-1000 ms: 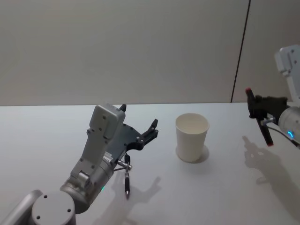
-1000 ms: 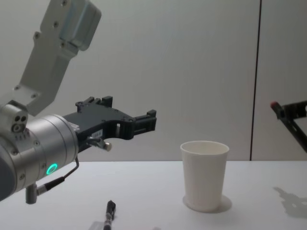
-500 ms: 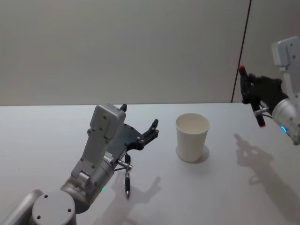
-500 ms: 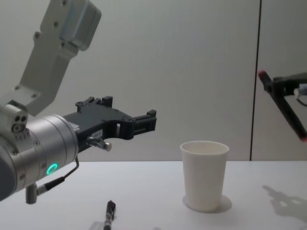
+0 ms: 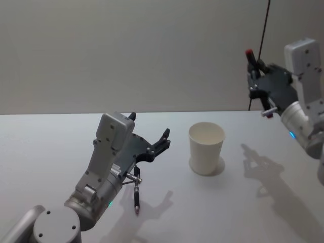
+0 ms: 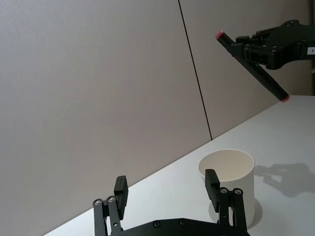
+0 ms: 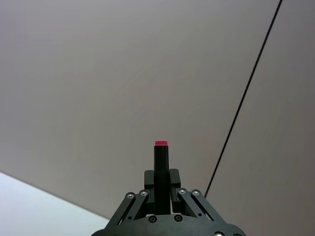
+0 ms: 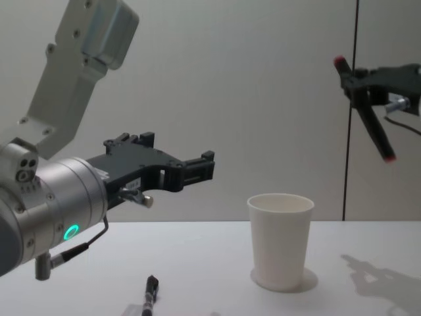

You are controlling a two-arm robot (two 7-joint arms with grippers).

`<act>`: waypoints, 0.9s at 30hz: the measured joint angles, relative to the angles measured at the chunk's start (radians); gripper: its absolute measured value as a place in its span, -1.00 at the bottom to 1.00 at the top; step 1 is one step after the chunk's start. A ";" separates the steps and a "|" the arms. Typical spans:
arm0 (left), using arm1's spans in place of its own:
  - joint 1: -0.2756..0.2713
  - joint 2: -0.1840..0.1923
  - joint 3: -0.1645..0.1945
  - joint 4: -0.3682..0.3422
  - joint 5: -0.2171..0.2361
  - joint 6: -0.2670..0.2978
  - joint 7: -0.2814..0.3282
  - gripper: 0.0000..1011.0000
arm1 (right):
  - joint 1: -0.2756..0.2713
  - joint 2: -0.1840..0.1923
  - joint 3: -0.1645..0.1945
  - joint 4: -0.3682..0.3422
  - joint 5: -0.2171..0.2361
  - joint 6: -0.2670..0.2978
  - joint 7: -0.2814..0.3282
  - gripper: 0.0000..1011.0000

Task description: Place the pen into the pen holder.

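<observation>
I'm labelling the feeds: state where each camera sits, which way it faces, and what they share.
Head: high, looking down at the table; left gripper and right gripper show.
Chest: low, looking across at the cup; left gripper large.
Left wrist: looks past its open fingers toward the cup.
Right wrist: faces the wall past the held pen.
Shared: cup in the first three.

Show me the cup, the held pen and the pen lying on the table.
cup (image 5: 206, 152): head view, side wall.
held pen (image 8: 377, 135): chest view, lower shaft.
lying pen (image 5: 136, 195): head view, middle of barrel.
</observation>
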 joint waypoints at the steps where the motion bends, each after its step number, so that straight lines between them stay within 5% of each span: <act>1: 0.000 0.000 0.000 0.000 0.000 0.000 0.000 0.98 | 0.004 -0.005 -0.004 0.013 -0.005 -0.030 -0.003 -0.67; 5: 0.000 0.000 0.000 0.000 0.000 0.000 0.000 0.98 | 0.016 -0.017 -0.012 0.045 -0.014 -0.096 -0.011 -0.67; 16: 0.000 0.000 0.000 0.000 0.000 0.000 0.000 0.98 | 0.113 -0.094 -0.057 0.285 -0.014 -0.429 -0.029 -0.67; 27: 0.000 0.000 0.000 0.000 0.000 0.000 0.000 0.98 | 0.199 -0.159 -0.093 0.500 0.028 -0.617 -0.018 -0.67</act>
